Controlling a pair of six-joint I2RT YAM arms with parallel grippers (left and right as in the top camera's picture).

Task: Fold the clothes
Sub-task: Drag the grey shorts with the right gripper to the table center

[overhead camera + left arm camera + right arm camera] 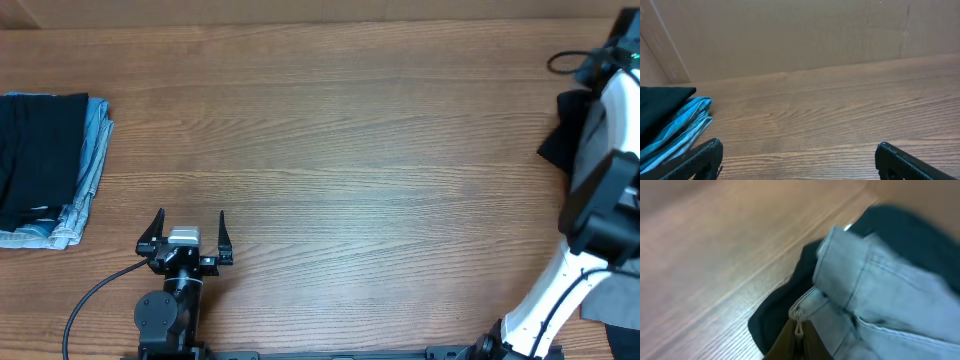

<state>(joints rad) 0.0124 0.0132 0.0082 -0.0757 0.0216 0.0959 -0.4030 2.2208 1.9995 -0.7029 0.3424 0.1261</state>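
Folded stack [45,165] at the left edge of the overhead frame: black garment [40,150] on top, light-blue jeans [85,180] beneath, denim edges showing along the right side and bottom. Same stack at the lower left of the left wrist view, flat on the wooden table [350,130].

Unfolded pile at the right edge of the overhead frame, half hidden under the white right arm [600,130], only a dark garment [560,135] sticking out to the left. Up close in the blurred right wrist view: pale-blue denim [880,290] bunched over dark cloth [775,325], with the right gripper's closed fingertips pinching the denim at the bottom edge.

Left gripper [190,232] in the lower left of the overhead frame, near the stack but not touching it, released, fingers [702,157] spread wide with bare wood between them. Black cable [90,300] curving off to its lower left.

Right gripper above the pile, fingers in sight in the right wrist view; clenched.
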